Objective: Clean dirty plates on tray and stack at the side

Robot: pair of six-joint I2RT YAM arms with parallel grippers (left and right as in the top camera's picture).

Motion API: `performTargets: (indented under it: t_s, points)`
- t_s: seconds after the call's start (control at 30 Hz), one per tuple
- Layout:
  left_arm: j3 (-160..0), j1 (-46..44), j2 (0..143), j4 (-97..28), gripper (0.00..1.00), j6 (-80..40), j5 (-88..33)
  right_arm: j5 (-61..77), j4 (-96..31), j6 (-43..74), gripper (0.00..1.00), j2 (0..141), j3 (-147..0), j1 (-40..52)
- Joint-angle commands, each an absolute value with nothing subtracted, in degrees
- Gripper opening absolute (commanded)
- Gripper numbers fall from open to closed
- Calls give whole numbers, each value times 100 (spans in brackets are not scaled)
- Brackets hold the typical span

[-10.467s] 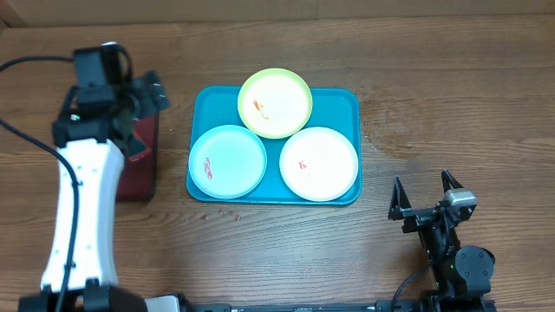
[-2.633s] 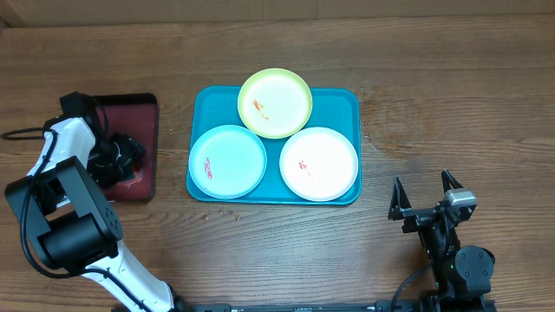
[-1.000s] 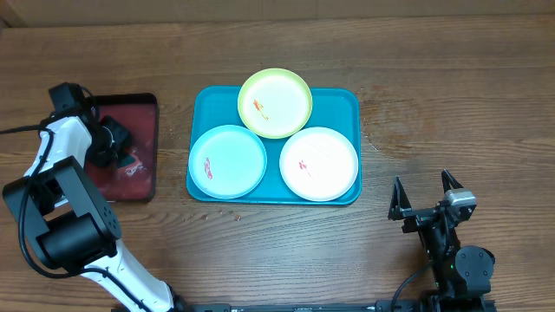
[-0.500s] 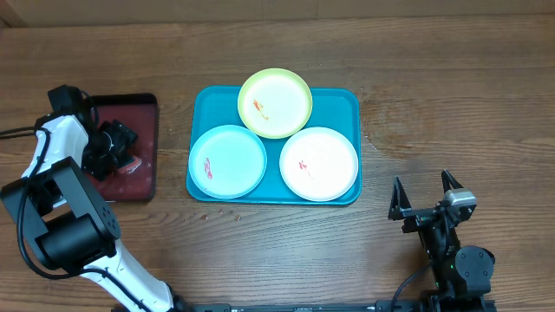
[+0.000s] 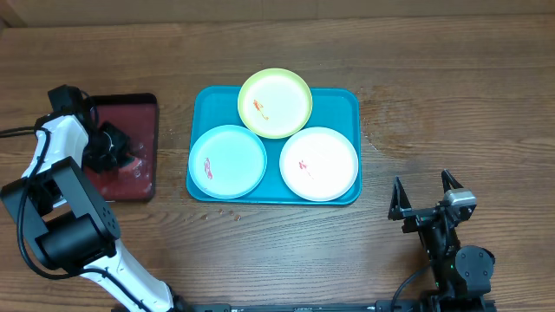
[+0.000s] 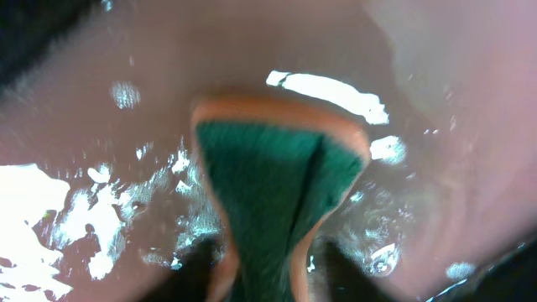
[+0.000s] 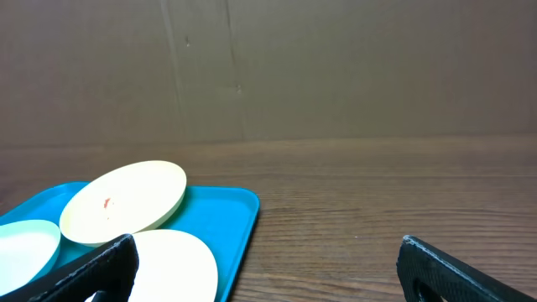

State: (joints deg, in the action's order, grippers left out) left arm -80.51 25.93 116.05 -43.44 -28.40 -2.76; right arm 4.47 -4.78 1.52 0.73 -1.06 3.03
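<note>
Now the left gripper (image 5: 111, 147) is letting go of a green sponge (image 6: 268, 189) in the red tray (image 5: 143, 113). The right gripper (image 5: 422, 184) is gaping wide over the counter (image 5: 451, 104).

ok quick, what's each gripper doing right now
left gripper: letting go of the green sponge in the dark red tray
right gripper: open, empty
</note>
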Motion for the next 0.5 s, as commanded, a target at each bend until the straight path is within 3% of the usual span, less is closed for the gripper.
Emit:
performTargets:
  t_s: [0.0, 0.07, 0.3, 0.4, 0.47]
  points:
    - [-8154, 2624, 11688, -4228, 92, -2740, 5, 410, -458, 193, 100, 16, -49, 283]
    - [-8154, 2624, 11688, -4252, 100, -2714, 62, 410, -458, 193, 100, 16, -49, 283]
    - [-8154, 2624, 11688, -4753, 100, -2705, -119, 410, -458, 193, 100, 16, -49, 283]
    - [-8152, 2624, 11688, -4919, 90, -2705, -156, 410, -458, 193, 100, 16, -49, 283]
    - [-8152, 2624, 11688, -4969, 74, -2703, -154, 410, -458, 193, 100, 16, -49, 283]
